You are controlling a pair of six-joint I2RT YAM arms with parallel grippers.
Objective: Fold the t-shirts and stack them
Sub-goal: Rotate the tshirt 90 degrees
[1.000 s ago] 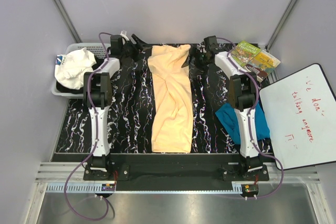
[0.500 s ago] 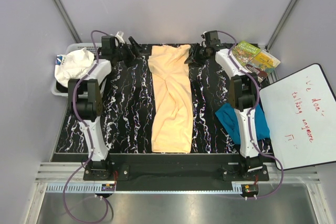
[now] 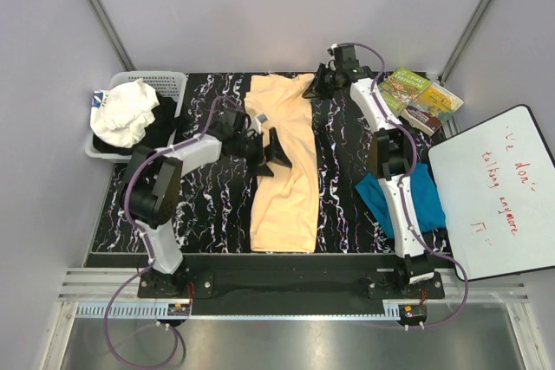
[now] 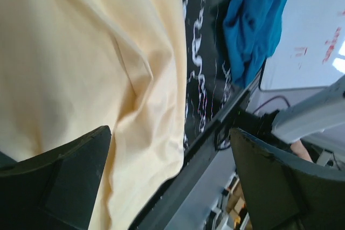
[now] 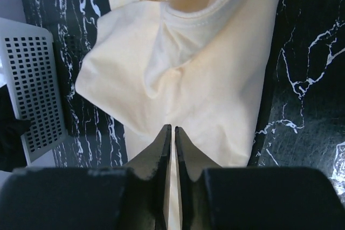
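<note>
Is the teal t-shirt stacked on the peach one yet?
No, the teal t-shirt lies well apart from the peach t-shirt.

Bench (image 3: 208, 214) centre lane taken by the peach shirt (image 3: 286, 188), a long strip running near to far. Bare lanes open either side, the left one crossed midway by the left arm (image 3: 186, 152), its left pincer (image 3: 269, 153) spread wide over the shirt. Far-left corner blocked by basket (image 3: 169, 80) heaped with white cloth (image 3: 126, 110), far-right by books (image 3: 421, 97); whiteboard (image 3: 494, 188) overhangs right edge, teal shirt (image 3: 429, 205) bunched by right arm (image 3: 395, 179); right pincer (image 5: 173, 129), pinched together above the shirt's far end, bars that corner.
</note>
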